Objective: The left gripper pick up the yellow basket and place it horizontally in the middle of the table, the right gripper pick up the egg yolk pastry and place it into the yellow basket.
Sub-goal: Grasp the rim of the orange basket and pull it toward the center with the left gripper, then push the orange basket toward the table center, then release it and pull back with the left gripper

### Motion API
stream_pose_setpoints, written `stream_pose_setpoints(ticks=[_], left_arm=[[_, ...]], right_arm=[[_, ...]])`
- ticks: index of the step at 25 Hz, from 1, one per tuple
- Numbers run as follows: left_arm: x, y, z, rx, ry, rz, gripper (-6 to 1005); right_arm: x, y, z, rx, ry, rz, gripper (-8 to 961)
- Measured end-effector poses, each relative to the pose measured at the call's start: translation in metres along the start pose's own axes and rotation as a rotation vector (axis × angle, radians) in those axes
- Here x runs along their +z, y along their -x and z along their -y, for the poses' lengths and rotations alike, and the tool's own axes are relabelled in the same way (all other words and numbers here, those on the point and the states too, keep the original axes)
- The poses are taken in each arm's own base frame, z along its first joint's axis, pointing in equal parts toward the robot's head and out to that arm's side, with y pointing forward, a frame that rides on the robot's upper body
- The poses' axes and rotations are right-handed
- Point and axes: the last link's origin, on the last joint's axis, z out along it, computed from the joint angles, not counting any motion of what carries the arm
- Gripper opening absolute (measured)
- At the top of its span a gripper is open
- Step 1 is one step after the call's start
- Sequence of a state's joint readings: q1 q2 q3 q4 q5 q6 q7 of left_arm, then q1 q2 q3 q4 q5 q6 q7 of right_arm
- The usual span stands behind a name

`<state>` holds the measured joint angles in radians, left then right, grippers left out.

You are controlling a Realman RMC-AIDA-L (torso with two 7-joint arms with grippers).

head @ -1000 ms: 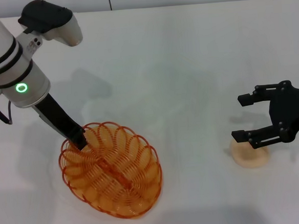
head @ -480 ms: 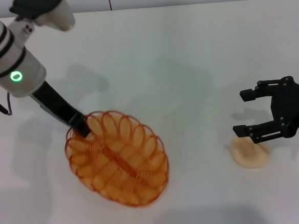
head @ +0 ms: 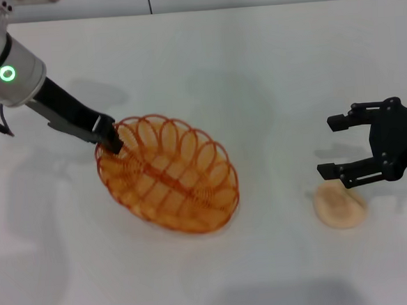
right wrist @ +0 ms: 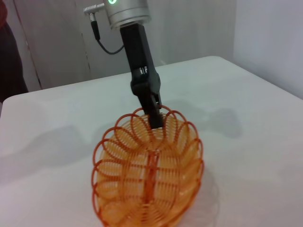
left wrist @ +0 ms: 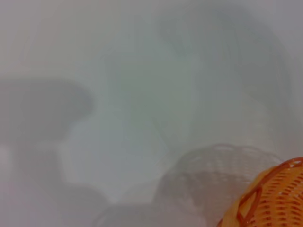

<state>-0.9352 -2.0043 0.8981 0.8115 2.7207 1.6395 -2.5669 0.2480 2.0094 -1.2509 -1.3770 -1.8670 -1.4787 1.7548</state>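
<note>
Left gripper (head: 109,137), the black two-fingered claw on the white-and-silver arm with the green ring light, is clamping the looped rim of the oval orange-yellow wire basket (head: 169,174) at the basket's left end. Fingers are pinched narrow on the wire; the right wrist view is showing the same grip from the far side (right wrist: 152,109), with the claw tip reaching over the rim into the basket (right wrist: 149,170).

Basket is held raised left of centre over the plain white table (head: 254,72), long axis running diagonally, far end pointing toward the right gripper. In the left wrist view only a corner of it is showing (left wrist: 272,198), its shadow falling on the table beside it.

Right gripper (head: 337,144), the black claw, is hovering with its fingers spread wide, holding nothing. The small round cream-beige egg yolk pastry (head: 340,205) is lying on the table just below the lower finger, well apart from the basket.
</note>
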Motion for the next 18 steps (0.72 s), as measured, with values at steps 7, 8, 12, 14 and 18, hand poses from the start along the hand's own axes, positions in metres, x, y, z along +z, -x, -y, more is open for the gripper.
stream_pose_setpoints(ticks=[7,8,12,14,18], left_arm=[[-0.004,-0.005,-0.001,-0.101,0.059,-0.057,84],[-0.004,-0.005,-0.001,-0.13,0.073,-0.07,84],[-0.003,-0.003,0.002,-0.228,0.119,-0.096,85],[0.001,0.001,0.003,-0.272,0.142,-0.091,85],[0.008,0.009,0.005,-0.323,0.151,-0.054,85]], right_arm=[[-0.001,0.003,0.001,-0.008,-0.003,0.003,842],[-0.001,0.003,0.001,-0.009,-0.002,0.002,842],[0.0,0.005,0.001,-0.016,0.006,0.003,842],[0.0,0.006,0.001,-0.019,0.009,0.002,841],[0.002,0.009,-0.001,-0.031,0.027,0.001,841]])
